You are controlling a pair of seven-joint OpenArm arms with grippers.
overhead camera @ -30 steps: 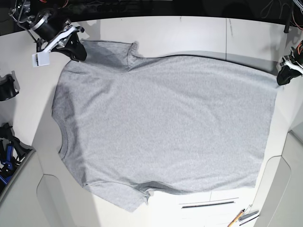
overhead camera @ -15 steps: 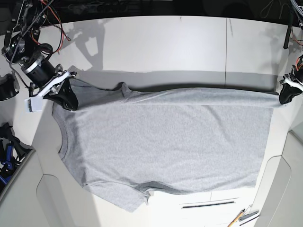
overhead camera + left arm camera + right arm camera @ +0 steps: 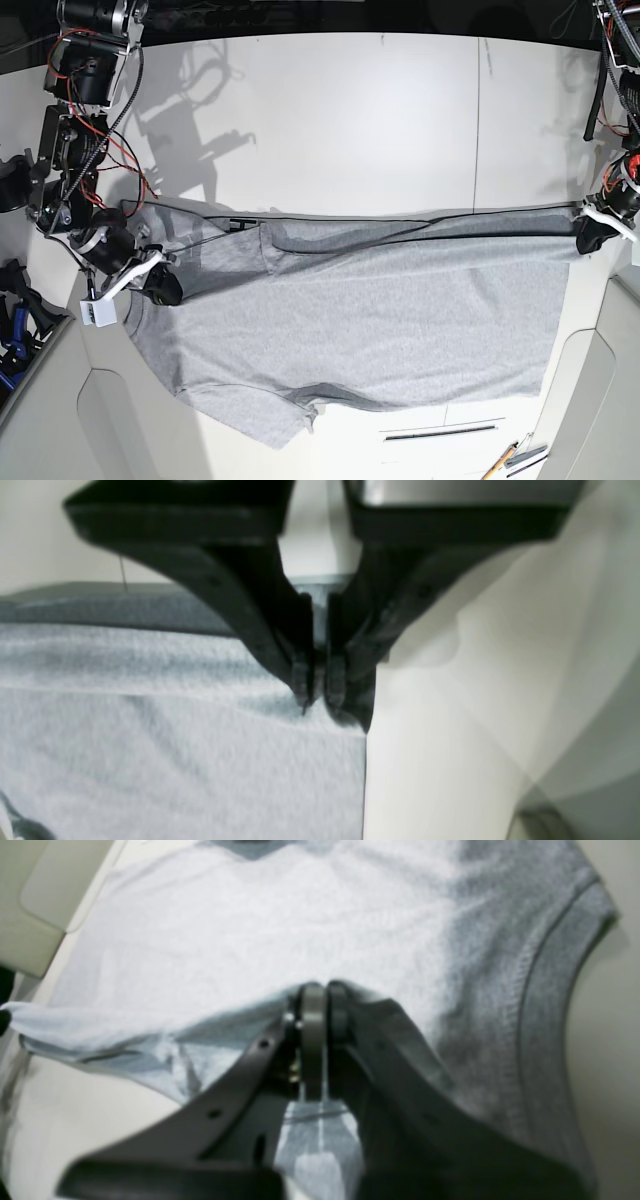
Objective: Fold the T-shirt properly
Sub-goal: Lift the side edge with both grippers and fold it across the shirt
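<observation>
The heather-grey T-shirt [image 3: 360,320] lies on the white table [image 3: 350,110], its far edge lifted and drawn over the body. My right gripper [image 3: 160,288], on the base view's left, is shut on the shoulder edge beside the ribbed neck [image 3: 550,990]. In the right wrist view the gripper [image 3: 320,990] pinches a fold of the T-shirt [image 3: 300,915]. My left gripper [image 3: 592,238], on the base view's right, is shut on the hem corner. The left wrist view shows the gripper [image 3: 320,690] pinching the T-shirt [image 3: 175,760] at its side edge. Lettering is hidden, but the small dark neck tag shows.
Pens or small tools [image 3: 515,458] lie at the table's near right corner. A dark slot [image 3: 440,432] sits below the shirt's near edge. Black and blue gear [image 3: 15,320] hangs at the left edge. Cables trail from both arms.
Both grippers moved toward the near side, carrying the shirt's far edge with them. The far sleeve and upper body now fold over the rest, and more bare table shows behind.
</observation>
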